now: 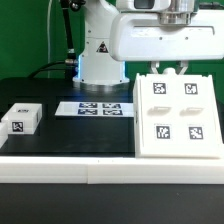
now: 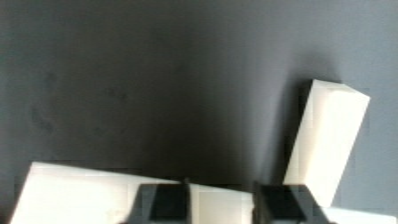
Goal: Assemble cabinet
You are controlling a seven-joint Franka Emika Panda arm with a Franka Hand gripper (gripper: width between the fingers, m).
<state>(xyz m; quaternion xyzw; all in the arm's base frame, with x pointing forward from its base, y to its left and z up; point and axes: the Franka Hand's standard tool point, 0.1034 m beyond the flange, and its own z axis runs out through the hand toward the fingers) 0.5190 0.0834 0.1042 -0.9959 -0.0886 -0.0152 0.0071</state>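
Observation:
The cabinet (image 1: 176, 118) is a large white box with four square marker tags on its face, lying at the exterior view's right. My gripper (image 1: 170, 69) is at the cabinet's far edge, fingers pointing down. In the wrist view the two dark fingers (image 2: 169, 205) stand close on either side of a white part of the cabinet (image 2: 228, 205), and my gripper (image 2: 226, 192) is closing on it. More white cabinet surfaces show beside the fingers (image 2: 86, 195), and part of the table's white rim further out (image 2: 331, 135). A small white tagged panel piece (image 1: 22, 118) lies at the exterior view's left.
The white robot base (image 1: 100, 55) with a triangular warning sticker stands at the back. The marker board (image 1: 100, 107) lies flat in front of it. A white rim (image 1: 70, 165) runs along the front of the black table.

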